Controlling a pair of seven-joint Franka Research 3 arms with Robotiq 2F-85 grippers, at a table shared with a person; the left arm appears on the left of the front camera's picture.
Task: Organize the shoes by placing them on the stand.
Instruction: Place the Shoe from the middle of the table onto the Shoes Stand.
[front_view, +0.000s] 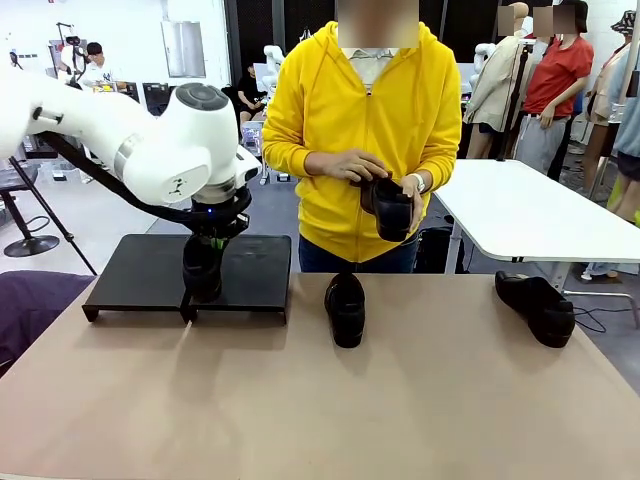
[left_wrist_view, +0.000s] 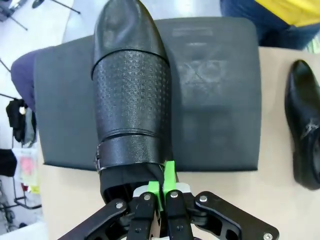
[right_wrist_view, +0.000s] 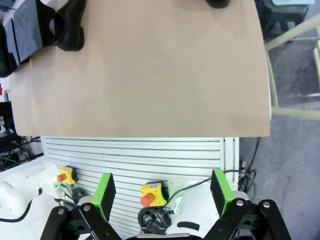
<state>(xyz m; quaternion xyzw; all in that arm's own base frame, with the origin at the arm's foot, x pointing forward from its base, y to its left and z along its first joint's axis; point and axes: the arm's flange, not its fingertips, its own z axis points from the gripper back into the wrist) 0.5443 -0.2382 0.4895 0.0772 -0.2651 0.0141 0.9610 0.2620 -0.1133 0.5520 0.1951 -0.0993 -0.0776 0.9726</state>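
Left tool (front_view: 213, 240) (left_wrist_view: 162, 187) was pressed together on the heel collar of one black loafer (front_view: 201, 270) (left_wrist_view: 132, 100), a thin pinch on the rim. The shoe hung toe-down over the near-middle of the stand (front_view: 150, 265) (left_wrist_view: 215, 100), about where its two sections join; couldn't tell whether the toe touched the deck. Right tool (right_wrist_view: 162, 192) was spread wide, gripping nothing. A second loafer (front_view: 345, 310) lay on the surface (front_view: 300, 400) just right of the stand, a third (front_view: 537, 305) lay far right, and a fourth (front_view: 392, 208) was in the person's hands (front_view: 350, 165). Handling guess: light, with a fairly stiff sole and a soft collar that gives under the pads. The shiny leather is probably slippery, so it could swing or slide out. The heel rim looks like the best hold, one finger inside, seated deep.
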